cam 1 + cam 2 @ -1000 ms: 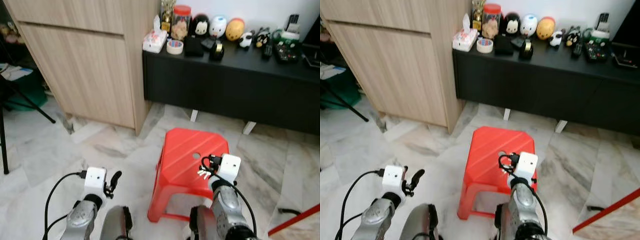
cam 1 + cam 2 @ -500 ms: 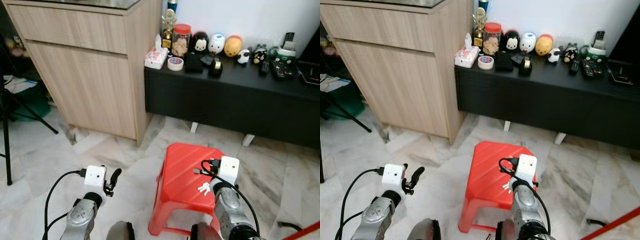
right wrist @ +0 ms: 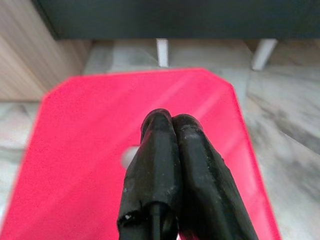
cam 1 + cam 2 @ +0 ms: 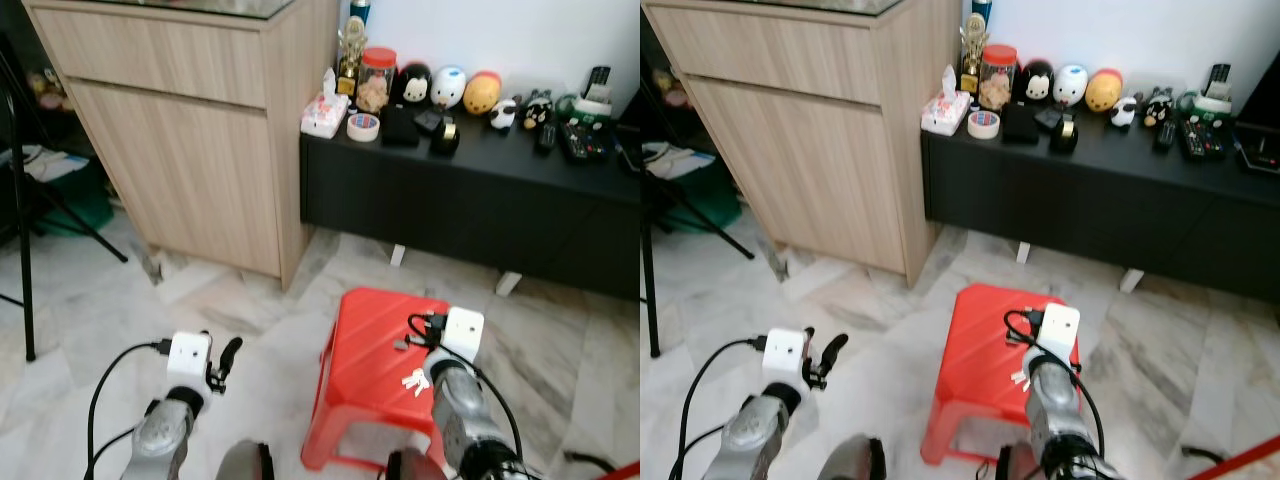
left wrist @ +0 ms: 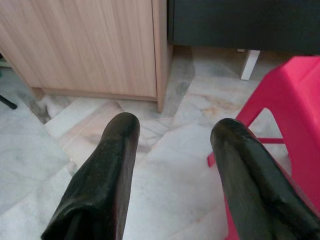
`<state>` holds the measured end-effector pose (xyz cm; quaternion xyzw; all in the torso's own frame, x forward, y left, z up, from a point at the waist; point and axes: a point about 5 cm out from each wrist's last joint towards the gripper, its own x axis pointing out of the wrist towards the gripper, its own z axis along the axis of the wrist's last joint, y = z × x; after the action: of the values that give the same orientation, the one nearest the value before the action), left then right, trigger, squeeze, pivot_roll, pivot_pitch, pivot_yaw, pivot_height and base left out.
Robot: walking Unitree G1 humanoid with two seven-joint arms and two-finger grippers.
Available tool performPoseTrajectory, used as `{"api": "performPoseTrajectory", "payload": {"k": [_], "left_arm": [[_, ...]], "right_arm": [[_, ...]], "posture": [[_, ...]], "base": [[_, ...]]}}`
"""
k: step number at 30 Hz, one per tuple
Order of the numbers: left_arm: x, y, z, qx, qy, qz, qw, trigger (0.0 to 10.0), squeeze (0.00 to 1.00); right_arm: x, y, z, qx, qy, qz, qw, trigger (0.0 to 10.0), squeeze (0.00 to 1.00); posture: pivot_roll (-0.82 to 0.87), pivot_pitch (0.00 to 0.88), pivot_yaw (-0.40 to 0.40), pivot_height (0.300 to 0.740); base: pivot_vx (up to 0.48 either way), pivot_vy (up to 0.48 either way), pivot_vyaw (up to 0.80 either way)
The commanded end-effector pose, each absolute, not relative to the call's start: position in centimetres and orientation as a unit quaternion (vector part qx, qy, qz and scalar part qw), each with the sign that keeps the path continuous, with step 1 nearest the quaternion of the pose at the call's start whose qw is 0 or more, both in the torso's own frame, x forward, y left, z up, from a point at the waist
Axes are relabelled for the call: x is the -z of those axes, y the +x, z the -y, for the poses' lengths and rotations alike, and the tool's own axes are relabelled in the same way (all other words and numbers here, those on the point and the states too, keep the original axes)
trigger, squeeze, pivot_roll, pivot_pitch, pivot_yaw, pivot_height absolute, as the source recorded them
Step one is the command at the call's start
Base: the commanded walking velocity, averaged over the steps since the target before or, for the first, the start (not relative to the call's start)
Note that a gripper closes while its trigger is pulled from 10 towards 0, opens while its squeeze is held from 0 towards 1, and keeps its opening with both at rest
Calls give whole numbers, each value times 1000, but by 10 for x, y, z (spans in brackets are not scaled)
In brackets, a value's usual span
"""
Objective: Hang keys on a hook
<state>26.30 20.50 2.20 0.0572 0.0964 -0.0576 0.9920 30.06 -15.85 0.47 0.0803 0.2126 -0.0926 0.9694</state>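
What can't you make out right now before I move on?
- Keys: tiny in the left eye view; held or lying on the red stool, unclear.
- Right gripper: in the right wrist view its shut fingers hide anything between them.
- Wall above the black console: cut off by the eye views' top edge.

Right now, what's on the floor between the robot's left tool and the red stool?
Nothing: between the open left tool and the red stool lies bare marble floor, seen in both eye views and the left wrist view.
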Motion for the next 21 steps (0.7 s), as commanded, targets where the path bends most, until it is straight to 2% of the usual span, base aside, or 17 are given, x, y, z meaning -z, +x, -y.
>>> {"api": "performPoseTrajectory", "payload": {"k": [1, 8, 21], "left_arm": [[-18, 259, -206, 60, 63, -103, 991, 10000, 0], [-19, 255, -207, 60, 64, -101, 991, 10000, 0], [-19, 252, -206, 61, 63, -98, 991, 10000, 0]], "right_arm": [[-4, 301, 159, 98, 88, -223, 966, 10000, 0], [-2, 303, 155, 93, 77, -255, 959, 10000, 0], [-1, 303, 151, 85, 91, -262, 957, 10000, 0]], "posture": [[97, 66, -38, 607], [104, 85, -38, 607], [109, 101, -40, 602]], "base": [[0, 0, 0], [0, 0, 0], [0, 0, 0]]}}
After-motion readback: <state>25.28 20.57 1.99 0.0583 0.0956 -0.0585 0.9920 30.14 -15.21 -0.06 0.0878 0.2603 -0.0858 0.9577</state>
